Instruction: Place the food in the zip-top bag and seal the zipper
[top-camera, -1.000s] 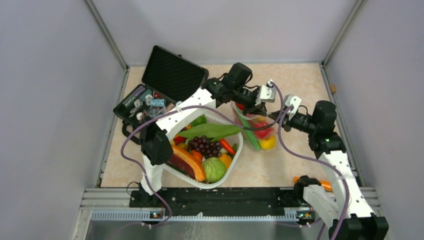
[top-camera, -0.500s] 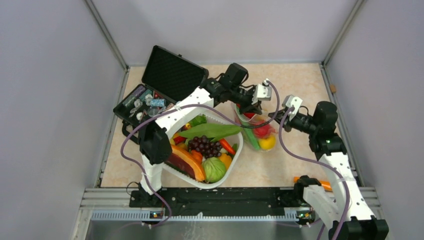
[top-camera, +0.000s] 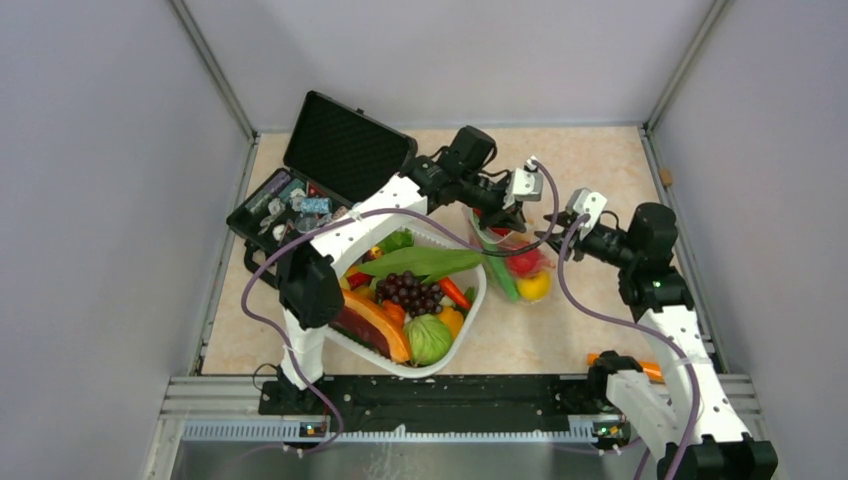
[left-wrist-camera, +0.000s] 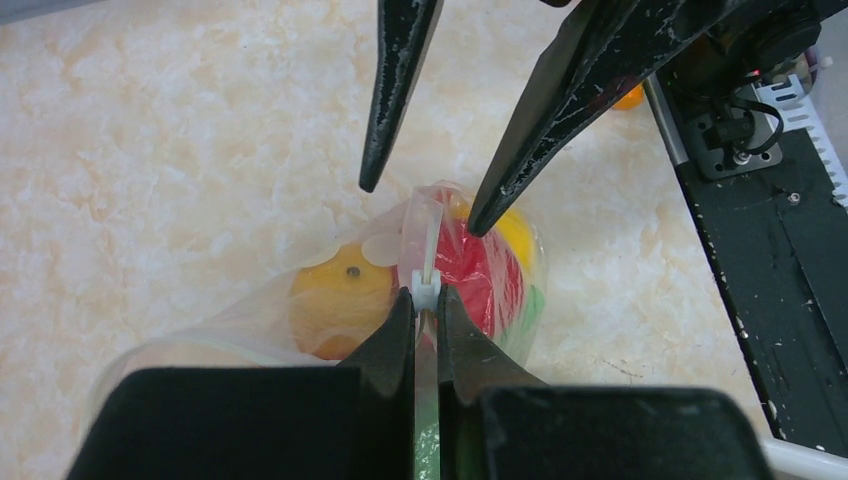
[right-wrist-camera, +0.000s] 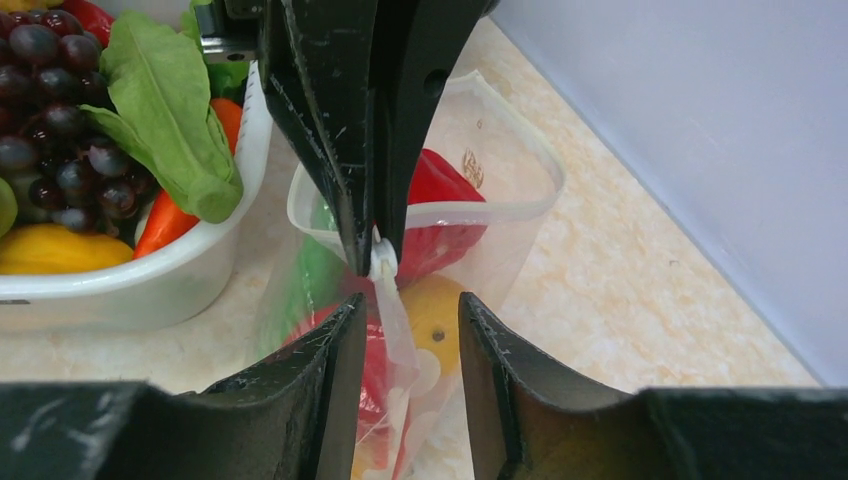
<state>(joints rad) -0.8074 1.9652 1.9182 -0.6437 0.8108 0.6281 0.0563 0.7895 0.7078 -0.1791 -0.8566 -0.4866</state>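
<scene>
The clear zip-top bag (top-camera: 522, 268) lies to the right of the white basket and holds the food: a red piece (right-wrist-camera: 440, 190), a yellow lemon (left-wrist-camera: 335, 300) and a long green pod (right-wrist-camera: 318, 268). My left gripper (left-wrist-camera: 427, 298) is shut on the zipper (right-wrist-camera: 384, 262) at its white slider. Beyond those fingers the bag mouth (right-wrist-camera: 450, 212) gapes open. My right gripper (right-wrist-camera: 410, 305) is open, its fingers either side of the flattened zipper strip without touching it. In the top view my left gripper (top-camera: 508, 218) and right gripper (top-camera: 557, 232) face each other over the bag.
The white basket (top-camera: 476, 298) holds a papaya slice, dark grapes, a green leaf and other toy produce. An open black hard case (top-camera: 345, 148) stands at the back left. An orange object (top-camera: 650, 369) lies by the right arm's base. Grey walls close in the table.
My right gripper has opened and let go of the bag's edge. The left gripper, still shut, has shifted slightly left along the zipper.
</scene>
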